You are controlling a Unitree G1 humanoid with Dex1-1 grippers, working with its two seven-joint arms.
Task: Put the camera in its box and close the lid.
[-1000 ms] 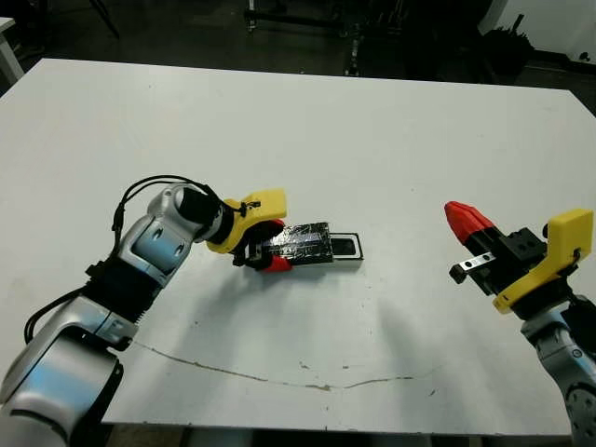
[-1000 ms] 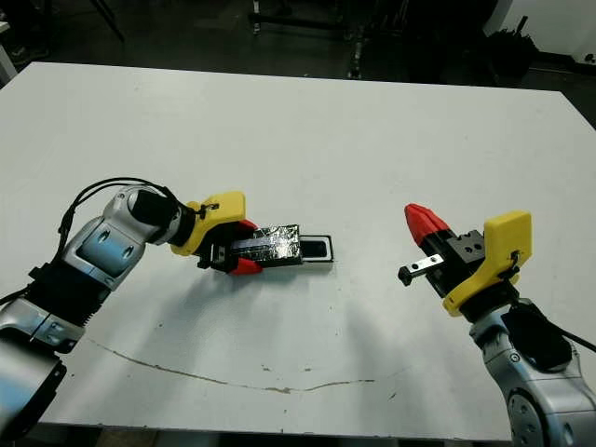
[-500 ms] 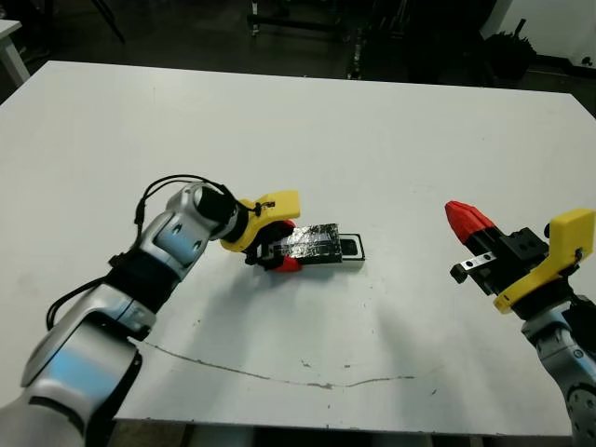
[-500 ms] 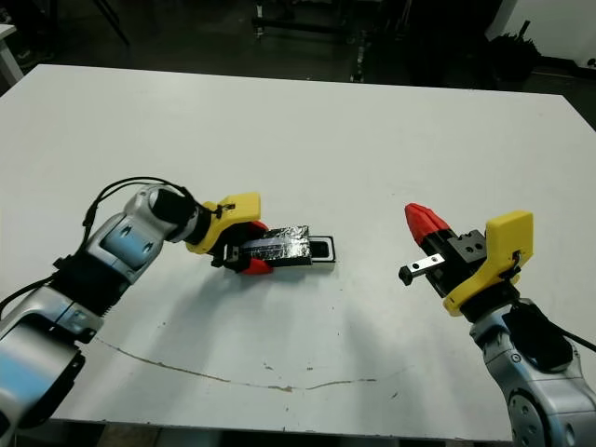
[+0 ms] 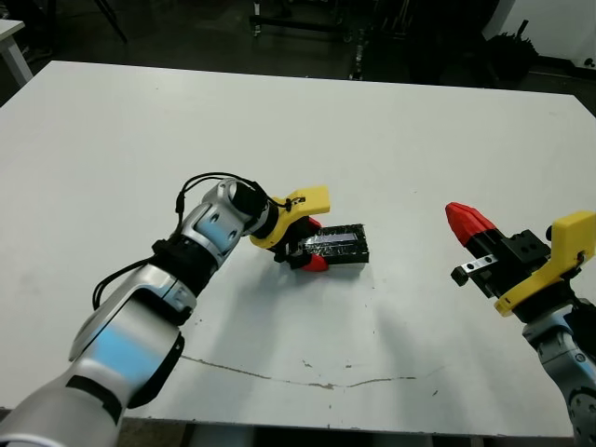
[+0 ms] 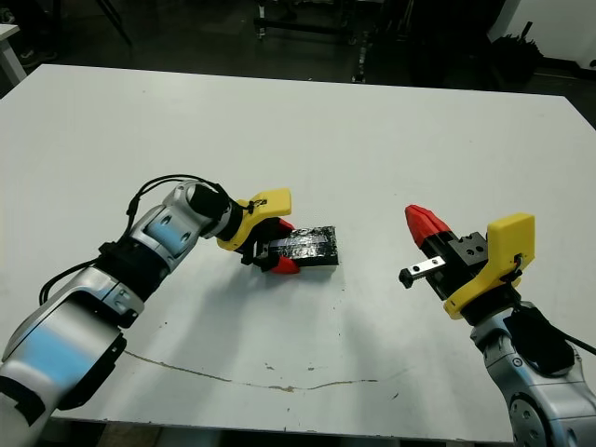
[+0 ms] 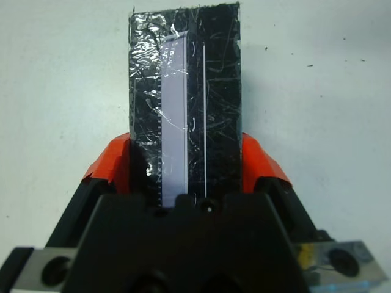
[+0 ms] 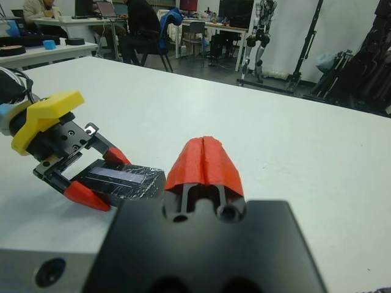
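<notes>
The lid (image 5: 333, 242), black with a crinkled silvery top, lies flat on the white table (image 5: 419, 140) near its middle. My left gripper (image 5: 304, 249) is shut on it, one red finger (image 7: 113, 165) against each long side. In the left wrist view the lid (image 7: 183, 91) stretches away from between the fingers. The camera and all but a pale side of the box are hidden beneath the lid. My right gripper (image 5: 466, 222) hovers above the table to the right, shut with nothing in it, a good hand's width from the lid. In the right wrist view it (image 8: 203, 160) points past the lid (image 8: 119, 178).
A thin dark scratch (image 5: 307, 382) runs across the table near its front edge. Dark stands (image 5: 372, 37) rise beyond the far edge. In the right wrist view, people (image 8: 137, 24) sit at desks far behind the table.
My left gripper has slid the lid to the right, over the box end and camera that showed before. The right arm has not moved.
</notes>
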